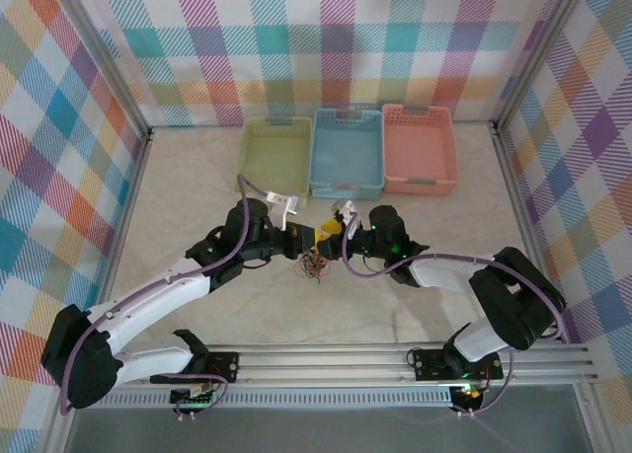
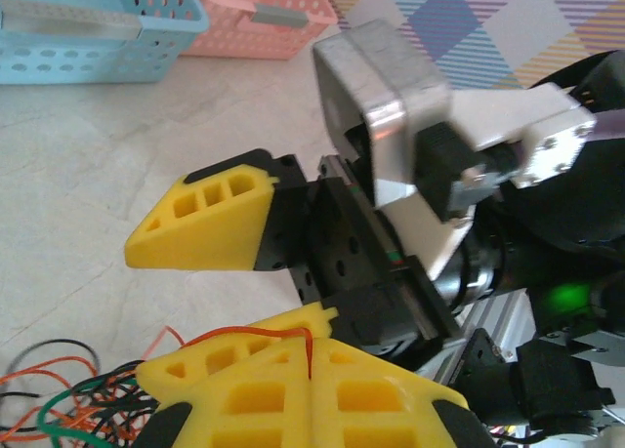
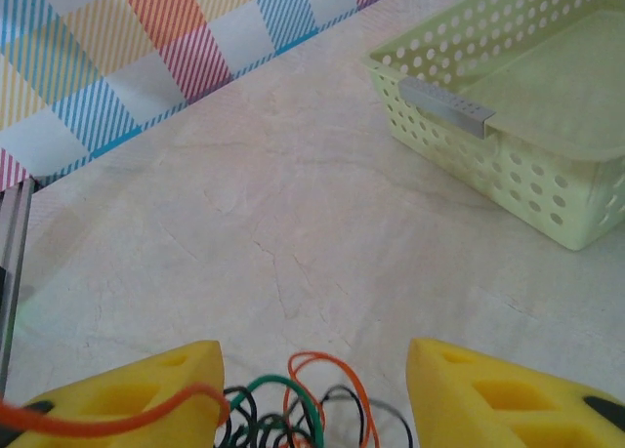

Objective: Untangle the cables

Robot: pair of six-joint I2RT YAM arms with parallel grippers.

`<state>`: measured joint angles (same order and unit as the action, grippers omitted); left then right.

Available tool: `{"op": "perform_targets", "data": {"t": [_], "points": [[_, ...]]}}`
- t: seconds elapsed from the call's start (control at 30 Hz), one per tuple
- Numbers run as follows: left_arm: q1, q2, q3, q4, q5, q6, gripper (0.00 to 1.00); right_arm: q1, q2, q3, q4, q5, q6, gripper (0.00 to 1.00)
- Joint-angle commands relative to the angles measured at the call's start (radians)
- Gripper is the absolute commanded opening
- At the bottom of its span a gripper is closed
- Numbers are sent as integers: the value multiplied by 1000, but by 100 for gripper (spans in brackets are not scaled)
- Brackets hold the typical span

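The left gripper is clenched on a red-orange strand of the cables; the right gripper is released, jaws apart, with thin orange, green and black loops between them and one orange strand draped over a finger; the small tangle sits just below both tips, mid-table, near the blue basket; both arms reach inward, tips nearly meeting; both wrist views cut off the bundle's lower part.

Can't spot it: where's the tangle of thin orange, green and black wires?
Top view: the wires are mid-table, just nearer than the left gripper and right gripper, before the blue plastic basket.
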<state>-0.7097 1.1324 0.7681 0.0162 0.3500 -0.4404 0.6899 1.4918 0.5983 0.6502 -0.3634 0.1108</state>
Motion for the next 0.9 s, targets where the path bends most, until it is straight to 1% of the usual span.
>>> {"op": "perform_targets", "data": {"t": [0.0, 0.17, 0.23, 0.87], "points": [[-17, -28, -7, 59, 21, 8, 0, 9, 8, 35, -12, 10, -25, 53], [-23, -32, -13, 80, 42, 2, 0, 10, 8, 35, -12, 17, -26, 53], [-24, -38, -14, 84, 46, 4, 0, 9, 9, 39, -44, 17, -26, 53], [-33, -78, -24, 91, 41, 2, 0, 9, 11, 47, -71, 24, -29, 53]]}}
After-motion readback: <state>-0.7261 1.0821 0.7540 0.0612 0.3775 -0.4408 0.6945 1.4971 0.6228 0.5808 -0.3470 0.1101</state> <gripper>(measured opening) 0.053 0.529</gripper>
